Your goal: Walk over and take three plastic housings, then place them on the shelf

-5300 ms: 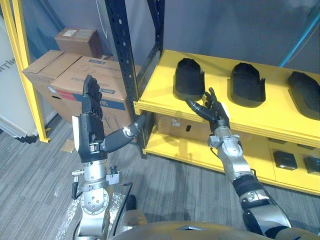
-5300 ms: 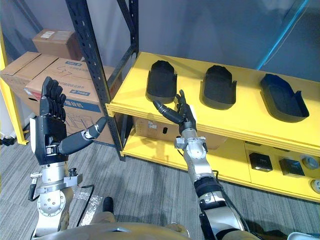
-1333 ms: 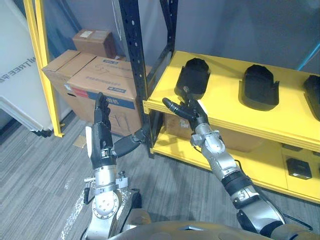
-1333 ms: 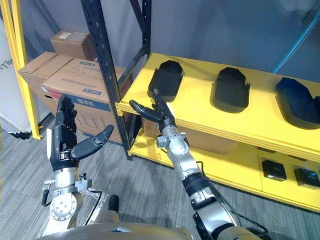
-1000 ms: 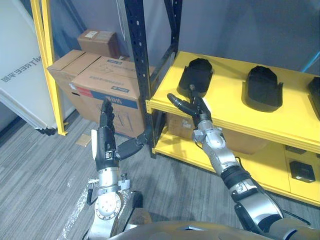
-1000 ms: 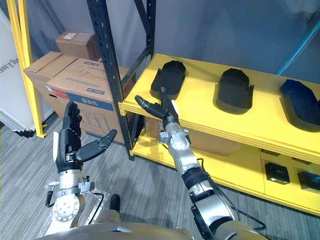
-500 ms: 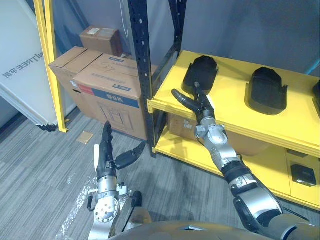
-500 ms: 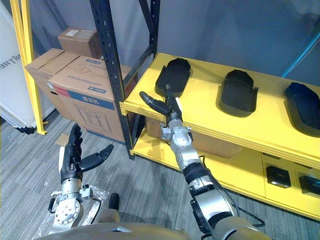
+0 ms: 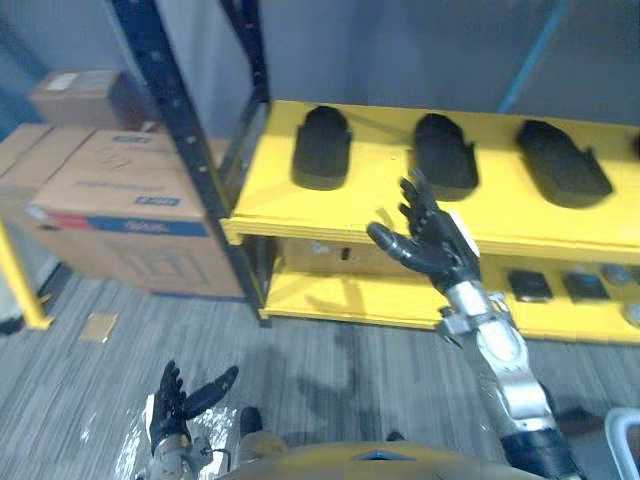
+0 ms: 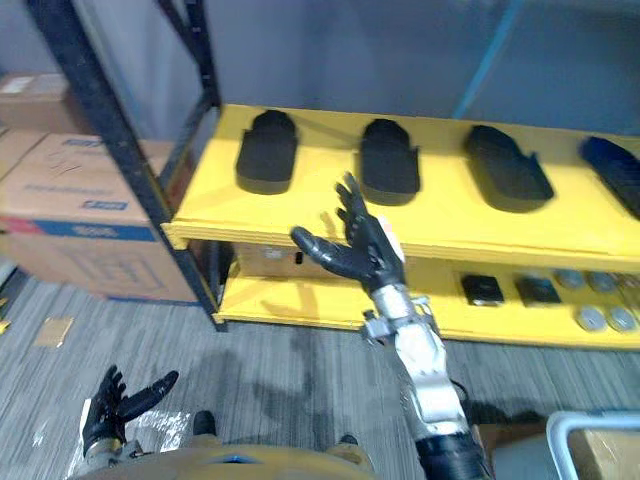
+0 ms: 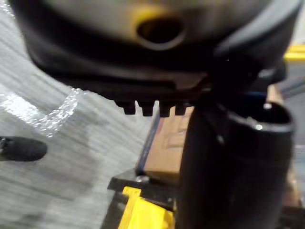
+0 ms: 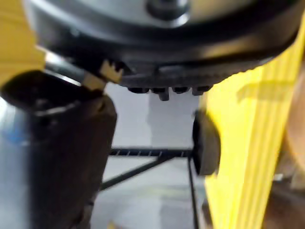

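Three black plastic housings lie in a row on the yellow shelf's top board: a left housing, a middle housing and a right housing. Further right lies another dark housing. My right hand is raised in front of the shelf, below the middle housing, open with fingers spread and holding nothing. My left hand hangs low near the floor, open and empty. One housing also shows past the thumb in the right wrist view.
A black rack upright stands at the shelf's left end. Stacked cardboard boxes and a yellow post are further left. Small dark parts lie on the lower shelf. A pale bin sits at the lower right.
The camera has swung right, bringing more of the shelf into view. My left hand has dropped towards the floor. My right hand has come off the shelf's edge, fingers spread.
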